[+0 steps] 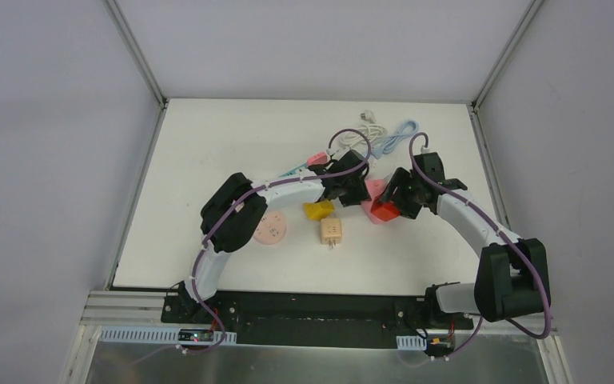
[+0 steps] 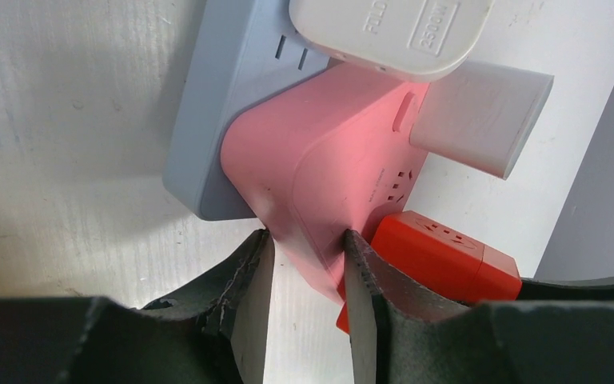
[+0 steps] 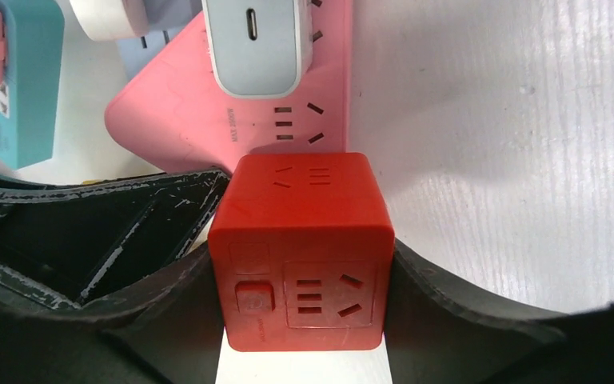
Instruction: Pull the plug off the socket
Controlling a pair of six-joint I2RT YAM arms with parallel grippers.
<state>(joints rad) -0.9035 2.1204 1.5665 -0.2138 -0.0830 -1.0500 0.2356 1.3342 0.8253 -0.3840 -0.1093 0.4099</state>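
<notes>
A red cube plug [image 3: 300, 256] sits against the pink socket [image 3: 184, 120], near the table's middle in the top view. My right gripper [image 3: 300, 268] is shut on the red cube plug [image 1: 384, 210], with a pad pressed on each side. My left gripper [image 2: 308, 244] is shut on the near corner of the pink socket [image 2: 320, 160], both fingers touching it. The red plug [image 2: 440, 256] lies just right of the left fingers. The joint between plug and socket is hidden.
A grey-blue strip [image 2: 216, 104] with a white plug [image 2: 384, 32] lies under the pink socket. A grey charger [image 3: 256, 48] sits in the pink socket. A teal strip [image 3: 16, 88], yellow block [image 1: 318, 210], tan cube [image 1: 332, 232], round pink socket [image 1: 272, 230] and cables [image 1: 384, 136] lie nearby.
</notes>
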